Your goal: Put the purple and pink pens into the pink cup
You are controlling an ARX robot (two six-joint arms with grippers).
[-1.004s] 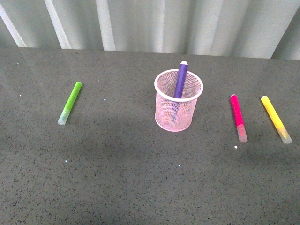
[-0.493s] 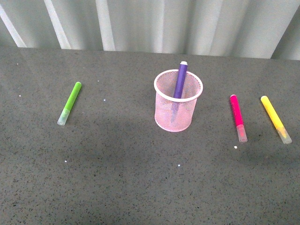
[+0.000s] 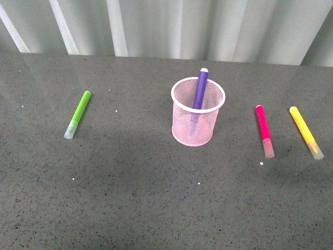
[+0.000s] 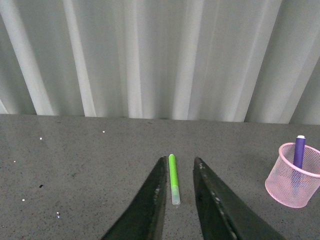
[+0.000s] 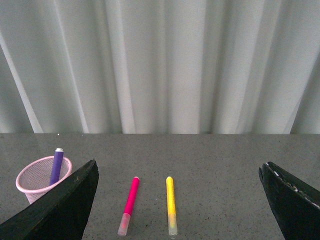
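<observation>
Right now you have one pink cup (image 3: 198, 112) and four pens on the tabletop (image 3: 156, 208): one purple, one pink, one yellow, one lime-green. The cup stands upright about midway between the left and right edges, closer to the far edge than the near one. The purple pen (image 3: 200, 88) is already inside it, leaning on the far side of the rim with its top end poking above.

The pink pen (image 3: 264, 130) lies flat on the tabletop to the right of the cup and apart from it, with its clear cap toward the near edge. The yellow marker (image 3: 306, 132) lies just beside it, closer to the right edge and not touching it. The lime-green marker (image 3: 78, 113) lies alone, well over toward the left edge.

In your front view neither arm shows. From the wrist cameras, the left jaws are parted by a narrow gap and grip nothing; the green marker shows on the tabletop beyond that gap. The right jaws are spread wide and empty, with the pink pen and yellow marker in view between them.
</observation>
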